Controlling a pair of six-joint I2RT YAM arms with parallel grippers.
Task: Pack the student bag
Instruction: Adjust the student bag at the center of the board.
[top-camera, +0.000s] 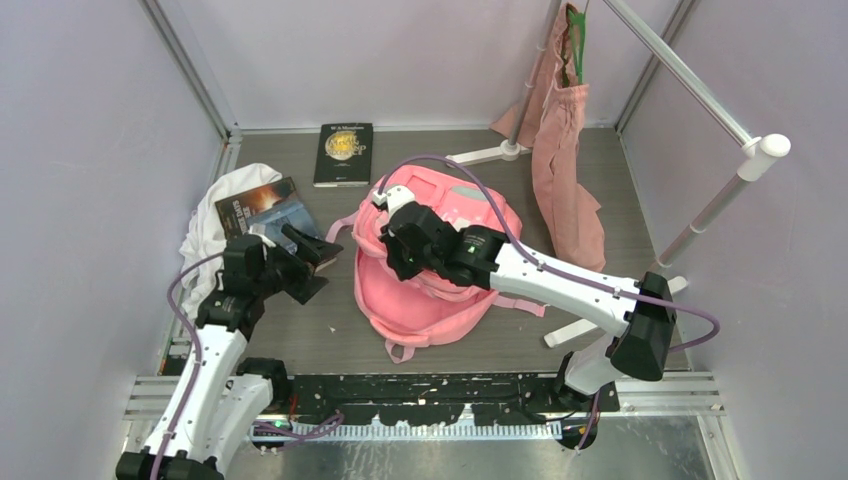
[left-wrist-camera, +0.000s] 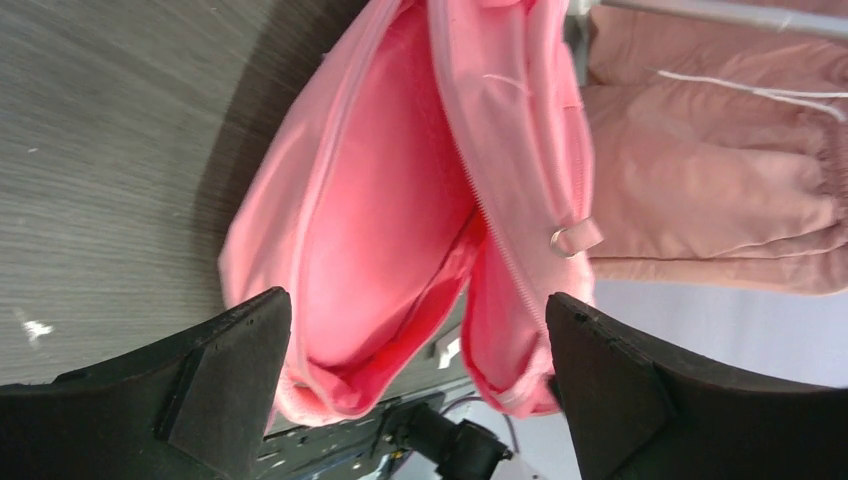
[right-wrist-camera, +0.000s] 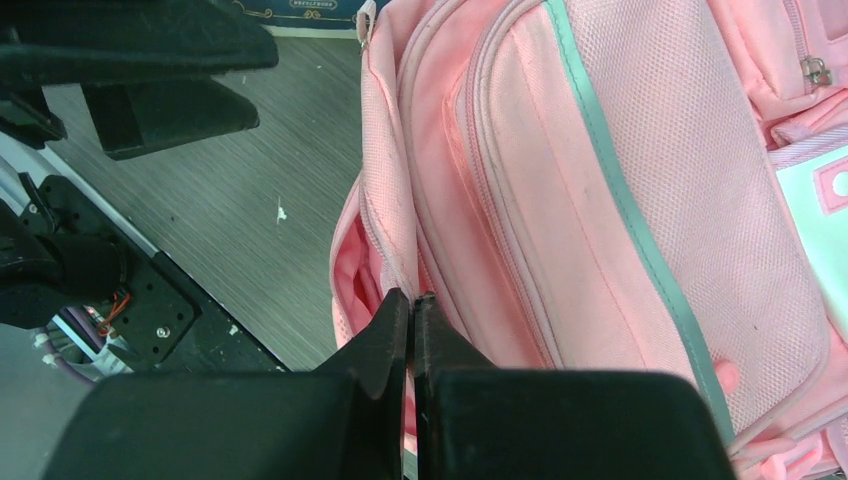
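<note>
student bag (top-camera: 430, 290) lies in the middle of the bench (top-camera: 330, 340), with its mouth turned to the front. my right tool (right-wrist-camera: 411, 305) is pinched narrow on the zip edge of this mouth, so the step in hand is, i think, holding the bag open. my left tool (left-wrist-camera: 417, 330) stands wide and empty just left of the opening. next it should close on the left edge of the opening.
</note>
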